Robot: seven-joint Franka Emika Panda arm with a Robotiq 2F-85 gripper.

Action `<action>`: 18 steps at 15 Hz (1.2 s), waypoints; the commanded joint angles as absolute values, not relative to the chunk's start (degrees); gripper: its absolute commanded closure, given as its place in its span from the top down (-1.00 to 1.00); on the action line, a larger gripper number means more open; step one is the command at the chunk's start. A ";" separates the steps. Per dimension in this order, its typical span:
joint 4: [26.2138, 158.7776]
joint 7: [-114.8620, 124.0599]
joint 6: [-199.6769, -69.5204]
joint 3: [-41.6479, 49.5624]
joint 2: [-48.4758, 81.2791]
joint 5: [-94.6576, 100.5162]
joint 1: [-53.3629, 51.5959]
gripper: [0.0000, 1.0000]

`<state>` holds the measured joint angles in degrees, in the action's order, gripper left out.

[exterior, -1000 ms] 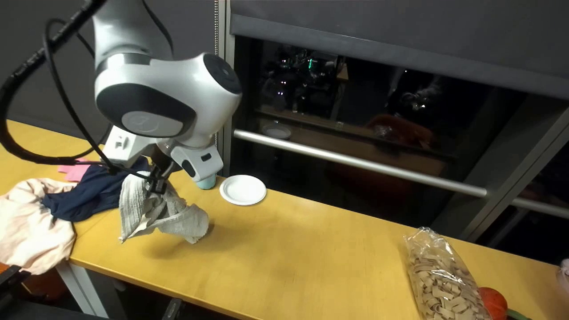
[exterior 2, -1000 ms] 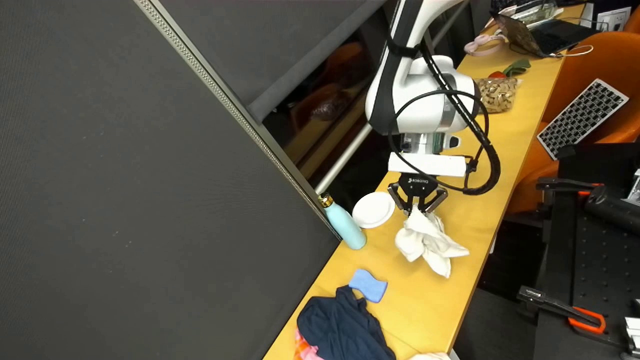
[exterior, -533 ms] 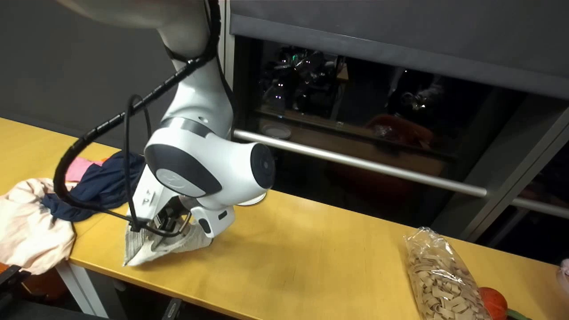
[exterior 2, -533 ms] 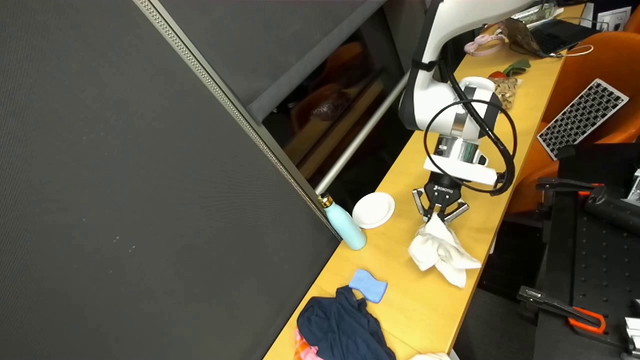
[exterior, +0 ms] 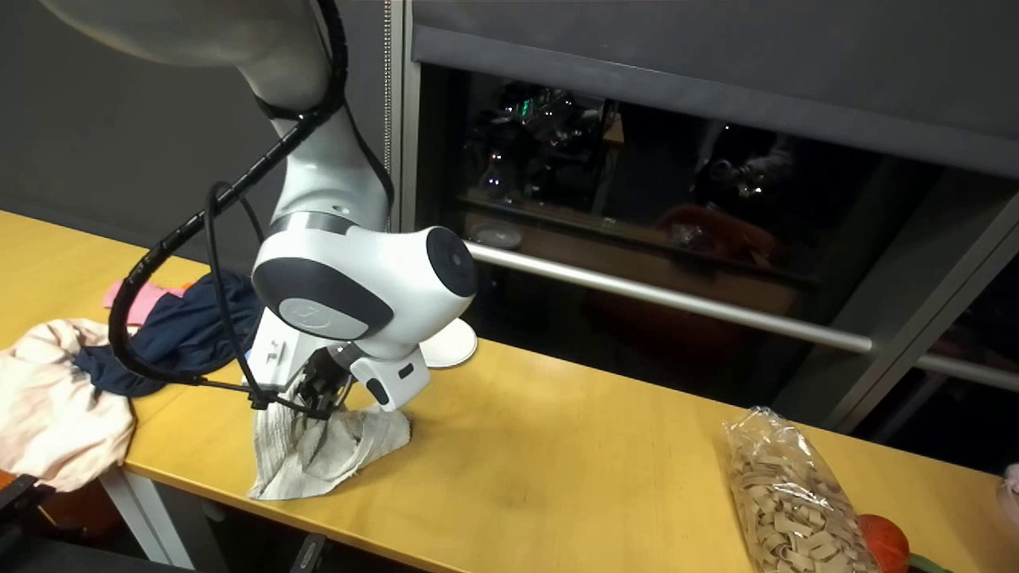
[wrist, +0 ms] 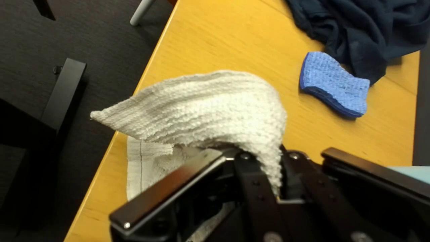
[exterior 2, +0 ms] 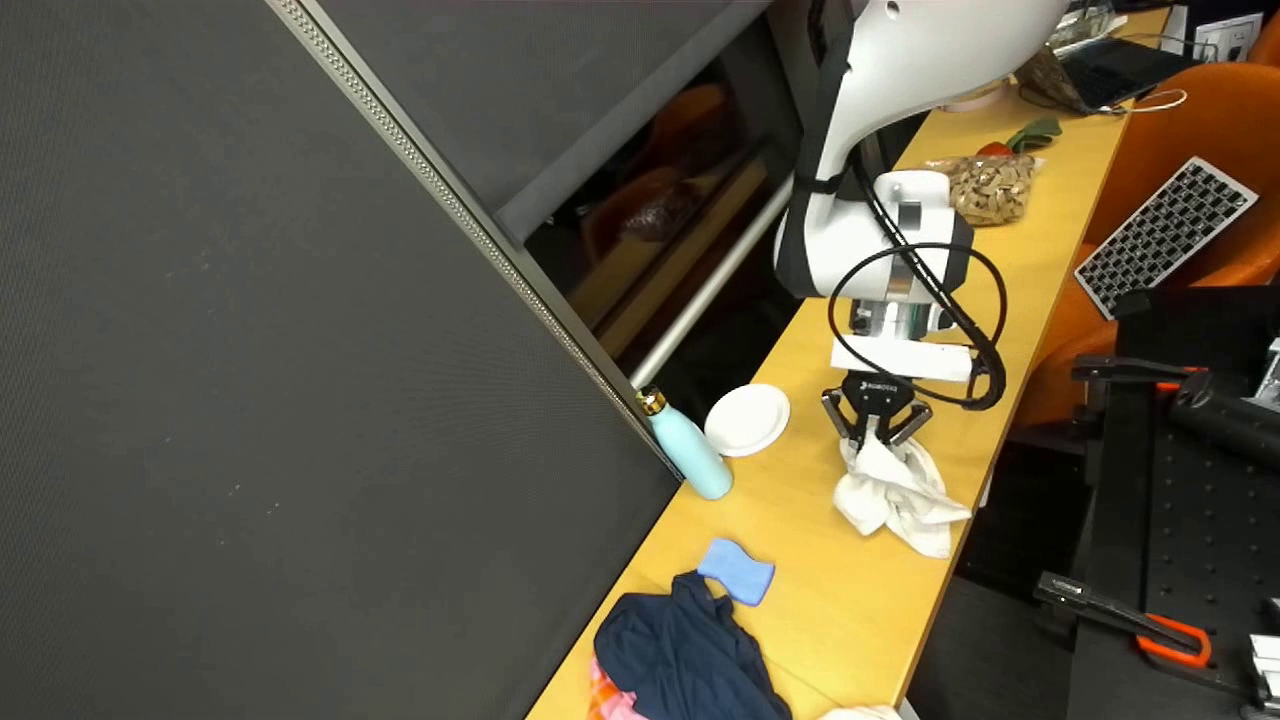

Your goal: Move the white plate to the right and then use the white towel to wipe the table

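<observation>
My gripper [exterior 2: 870, 440] is shut on the white towel [exterior 2: 905, 505], pinching a bunched fold of it. In the wrist view the ribbed white towel [wrist: 215, 107] rises between the fingers and flops over to the left, its corner reaching past the table's edge. Its lower folds spread close to the front of the yellow wooden table [exterior: 557, 446] and appear to rest on it. The white plate [exterior 2: 747, 420] lies flat near the window side, apart from the gripper; in an exterior view the arm partly covers the plate [exterior: 452, 346].
A teal bottle [exterior 2: 690, 445] stands beside the plate. Toward the far end lie a blue sponge [wrist: 334, 84], a navy garment [exterior 2: 690, 650] and a peach fabric bundle [exterior: 60, 398]. A bag of pasta [exterior: 796, 509] and a red round thing [exterior: 884, 541] sit at the opposite end.
The gripper has come down with the towel and shifted toward the table's front edge, then slightly back over the last half second. The towel hung higher before. The plate has stayed put.
</observation>
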<state>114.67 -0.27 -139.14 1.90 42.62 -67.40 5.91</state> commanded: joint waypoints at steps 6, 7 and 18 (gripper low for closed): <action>114.42 15.82 -141.63 5.71 40.29 -52.25 -0.68 0.50; 115.01 17.49 -141.63 6.46 39.45 -49.73 -1.17 0.66; 115.24 31.57 -154.22 8.85 45.61 -35.70 -2.18 1.00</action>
<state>115.76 28.98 -149.55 9.81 42.60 -37.63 -1.27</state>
